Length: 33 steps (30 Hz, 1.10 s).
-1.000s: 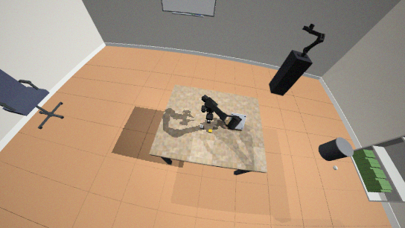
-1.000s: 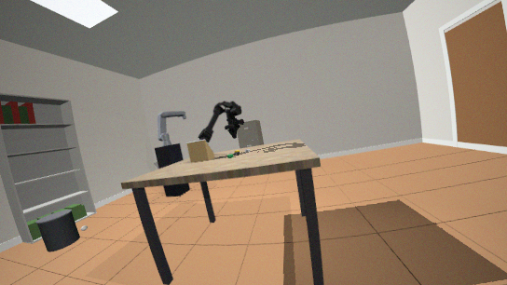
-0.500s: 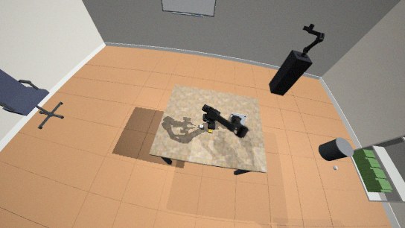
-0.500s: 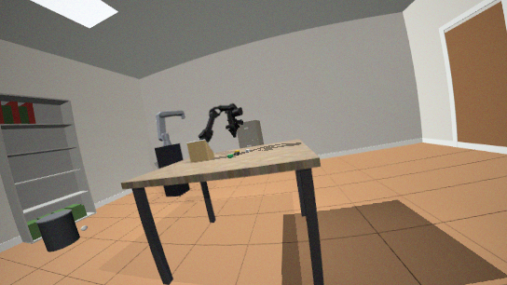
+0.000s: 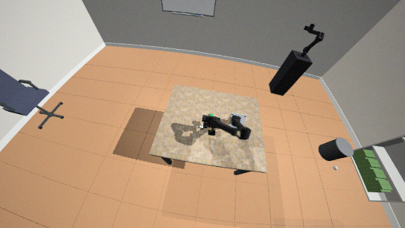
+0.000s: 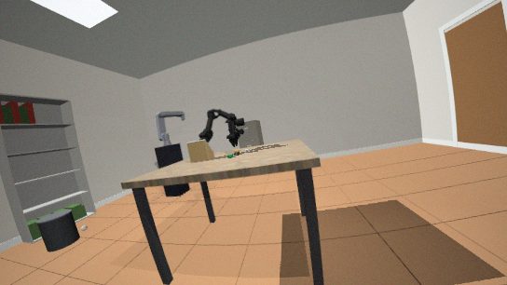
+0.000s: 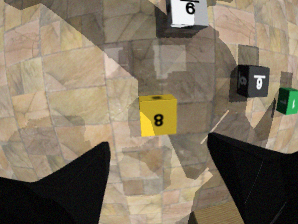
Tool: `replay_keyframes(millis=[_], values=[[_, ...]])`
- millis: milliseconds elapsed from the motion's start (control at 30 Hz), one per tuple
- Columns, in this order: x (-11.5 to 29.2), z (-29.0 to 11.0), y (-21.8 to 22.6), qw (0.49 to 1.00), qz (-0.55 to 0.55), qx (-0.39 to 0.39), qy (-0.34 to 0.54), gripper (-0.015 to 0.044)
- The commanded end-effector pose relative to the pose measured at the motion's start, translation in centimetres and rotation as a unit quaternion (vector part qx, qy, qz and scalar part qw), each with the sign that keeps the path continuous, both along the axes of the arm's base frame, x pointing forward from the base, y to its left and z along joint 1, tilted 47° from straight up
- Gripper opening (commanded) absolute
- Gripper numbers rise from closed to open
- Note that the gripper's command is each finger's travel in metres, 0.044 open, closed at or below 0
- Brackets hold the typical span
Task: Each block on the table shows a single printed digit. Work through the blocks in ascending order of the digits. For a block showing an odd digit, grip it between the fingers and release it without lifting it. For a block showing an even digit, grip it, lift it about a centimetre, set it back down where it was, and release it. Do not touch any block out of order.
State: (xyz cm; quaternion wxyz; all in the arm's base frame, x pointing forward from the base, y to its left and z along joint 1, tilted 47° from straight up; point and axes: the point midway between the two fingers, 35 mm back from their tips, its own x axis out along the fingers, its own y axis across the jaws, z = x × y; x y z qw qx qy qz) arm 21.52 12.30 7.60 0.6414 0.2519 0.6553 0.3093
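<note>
Blocks: yellow [image 7: 158, 115], white [image 7: 186, 8], black [image 7: 253, 82], green [image 7: 288, 100]; claw [image 7: 158, 183] open.

An office-like room: a whiteboard [image 5: 188, 7] on the grey wall, a wheeled desk chair [image 5: 23, 97], a grey bookshelf [image 6: 39, 158] holding red and green binders, a dark waste bin [image 6: 58, 229], a door [image 6: 475, 79], and tiled floor [image 6: 373, 196] around the surface [image 6: 224, 168]

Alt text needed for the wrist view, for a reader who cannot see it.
A yellow block marked 8 lies on the stone-patterned table, centred just ahead of the open, empty gripper, whose dark fingers frame the bottom corners. Beyond it lie a white block marked 9, a black block and, at the right edge, a green block.
</note>
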Motion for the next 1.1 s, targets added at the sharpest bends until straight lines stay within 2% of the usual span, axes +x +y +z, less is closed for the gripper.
replay_keyframes(millis=[0, 867, 1067], values=[[-0.1, -0.6, 0.8, 1.0, -0.005, 0.004, 0.0, 0.04], [-0.3, -3.0, 3.5, 1.0, -0.005, 0.005, 0.0, 0.04], [-0.3, -3.0, 3.5, 1.0, -0.005, 0.005, 0.0, 0.0242]])
